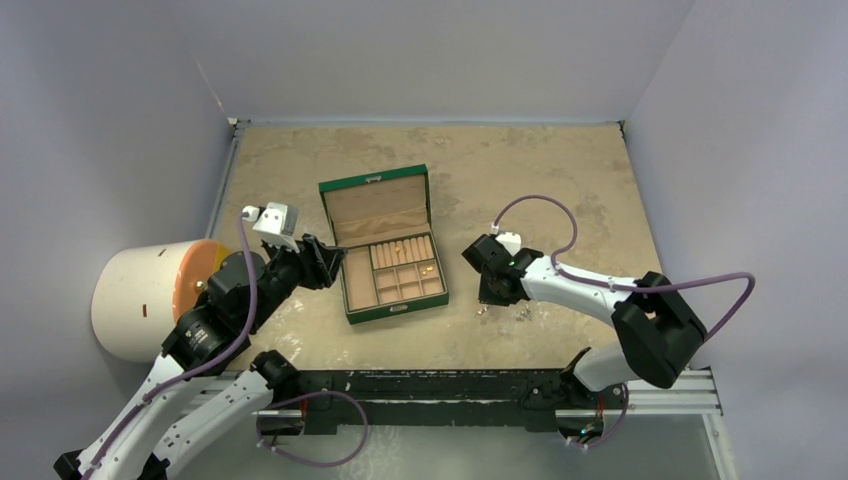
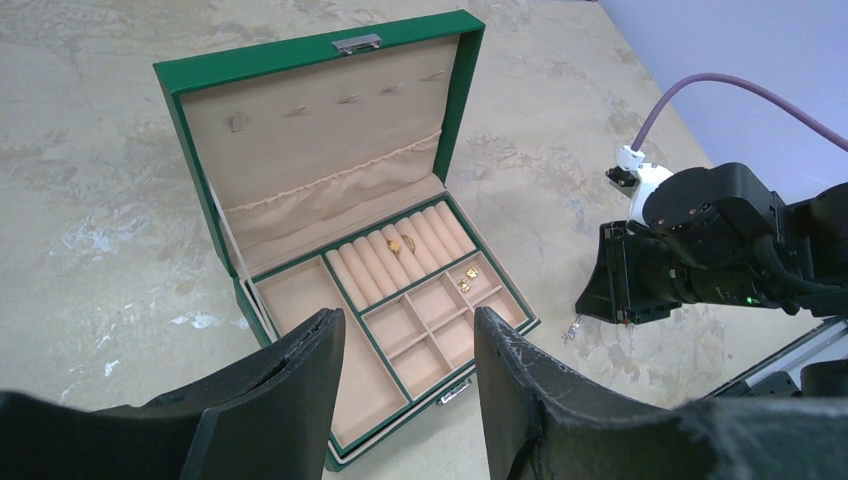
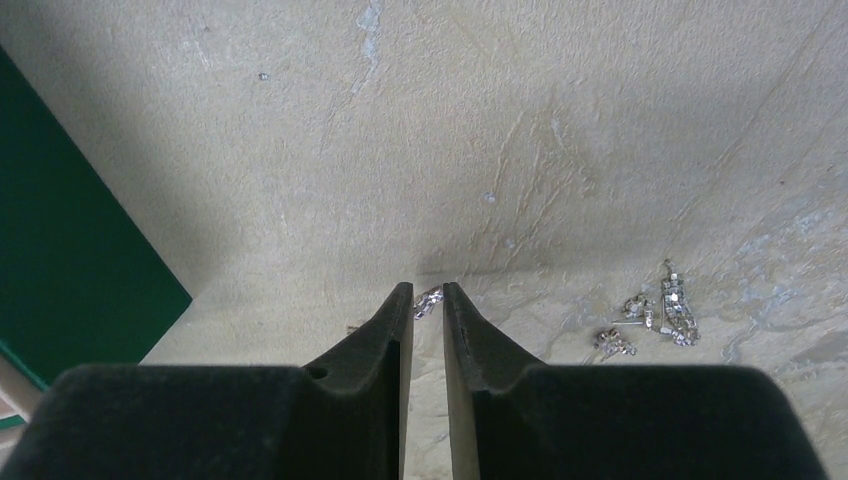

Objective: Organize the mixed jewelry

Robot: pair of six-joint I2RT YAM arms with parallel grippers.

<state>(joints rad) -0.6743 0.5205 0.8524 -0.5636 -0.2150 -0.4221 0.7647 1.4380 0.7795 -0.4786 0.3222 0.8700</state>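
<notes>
Right fingers (image 3: pixel 372 345) nearly clenched, tips down at desk (image 3: pixel 500 120), closing on tiny silver piece (image 3: pixel 428 299) between them. Silver cluster (image 3: pixel 650 318) lies loose on desk just to their right. Left fingers (image 2: pixel 300 385) half open, released, holding nothing, poised beside left side of open green box (image 2: pixel 250 64). Gold pieces (image 2: pixel 403 242) sit on box's ring rolls. Gold earrings (image 2: pixel 465 284) lie in small compartment beside the rolls.

No readable text, labels or numbers appear anywhere.
</notes>
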